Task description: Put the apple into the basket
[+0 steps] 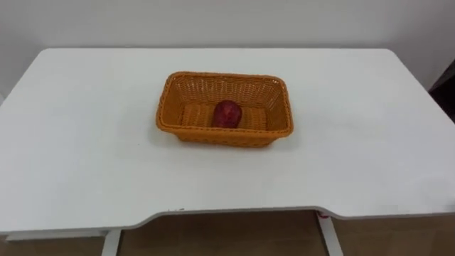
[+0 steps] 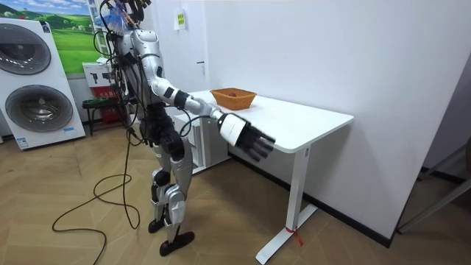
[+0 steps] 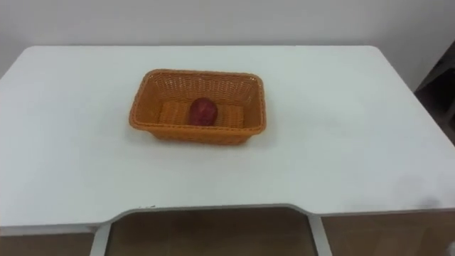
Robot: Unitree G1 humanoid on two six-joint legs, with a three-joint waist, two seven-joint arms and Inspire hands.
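Apple (image 1: 227, 114) in orange basket (image 1: 166, 108), mid-table (image 1: 71, 142), prob. touching front wall.

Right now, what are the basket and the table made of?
The orange basket looks like woven wicker or plastic rattan: criss-cross strands show on its walls. The white table top seems smooth, matte laminate or painted board; I cannot tell which.

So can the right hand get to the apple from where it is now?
Probably yes. The apple lies alone in the open-topped basket, nothing over it. The right hand hangs open by the front edge of the table; it must rise over the basket's rim.
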